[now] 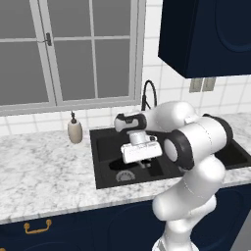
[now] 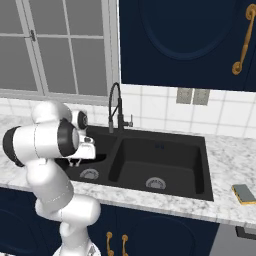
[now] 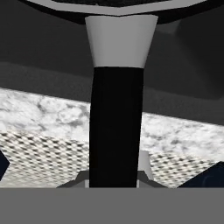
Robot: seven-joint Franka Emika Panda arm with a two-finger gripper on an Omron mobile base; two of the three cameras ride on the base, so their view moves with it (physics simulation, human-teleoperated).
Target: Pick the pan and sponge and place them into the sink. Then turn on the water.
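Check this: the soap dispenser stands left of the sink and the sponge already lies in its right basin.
Wrong: the sponge lies on the countertop right of the sink, not in a basin; the right base view shows it. The soap dispenser does stand left of the sink.

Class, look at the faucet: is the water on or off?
Off: no stream falls from the faucet into the sink; both basins look dry.

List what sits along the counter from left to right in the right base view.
Arm → faucet → right basin of the sink → sponge at the counter's front right.
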